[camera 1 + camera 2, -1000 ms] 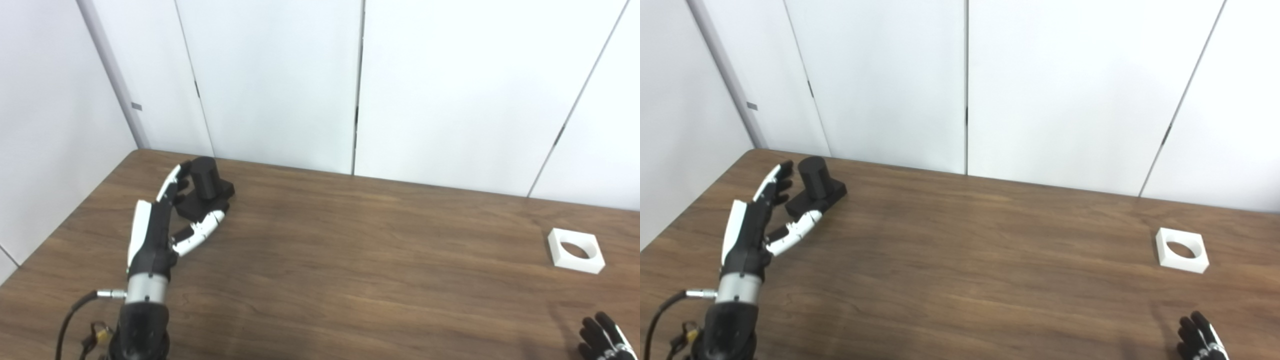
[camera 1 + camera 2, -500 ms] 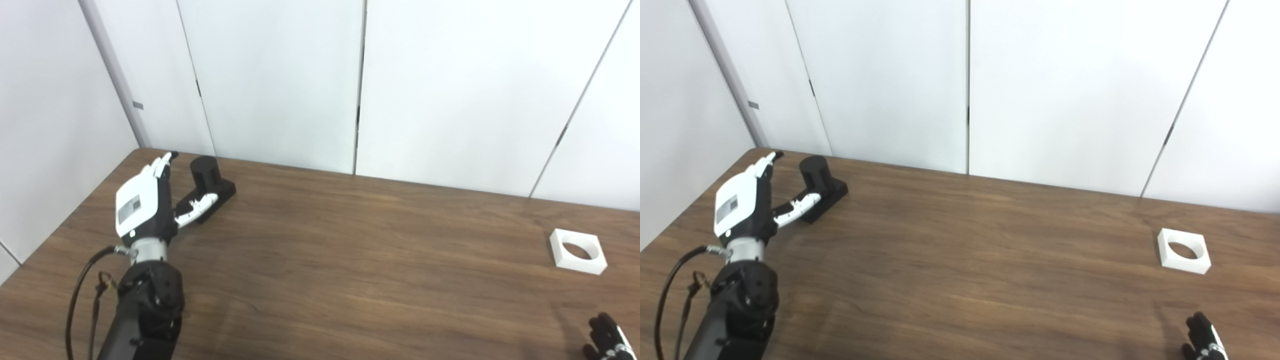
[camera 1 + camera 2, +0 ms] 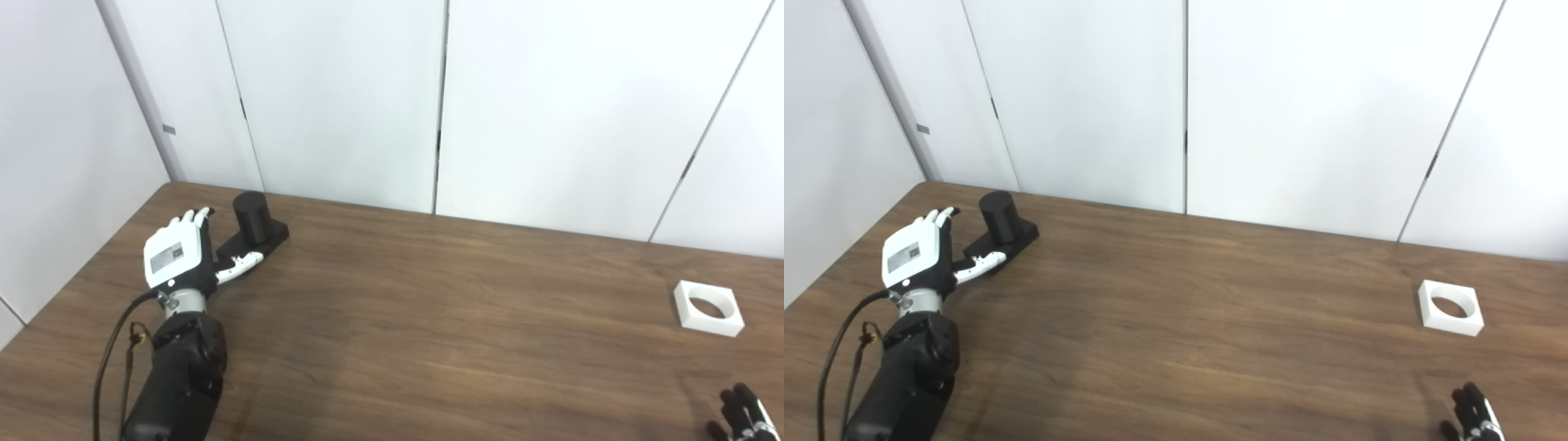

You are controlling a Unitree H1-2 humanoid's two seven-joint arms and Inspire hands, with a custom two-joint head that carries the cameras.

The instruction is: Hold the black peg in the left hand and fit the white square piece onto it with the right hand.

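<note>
While the left hand (image 3: 177,257) is hovering palm-down with fingers spread beside the black cylindrical peg on its square base (image 3: 252,228) — thumb near the base, nothing grasped — the task is barely starting. The white square piece with a round hole (image 3: 707,307) is lying untouched far right; the right hand (image 3: 1473,419) is waiting at the wooden table's (image 3: 429,331) edge, its finger state unclear.

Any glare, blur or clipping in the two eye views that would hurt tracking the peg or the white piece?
Left eye view: even, soft light, no glare; black peg sharp but nearly featureless; left hand crisp. Right eye view: white square piece clear against the dark table; wall panels bright, almost washed out; right hand cut by the bottom edge, faint shadow beside it.
</note>
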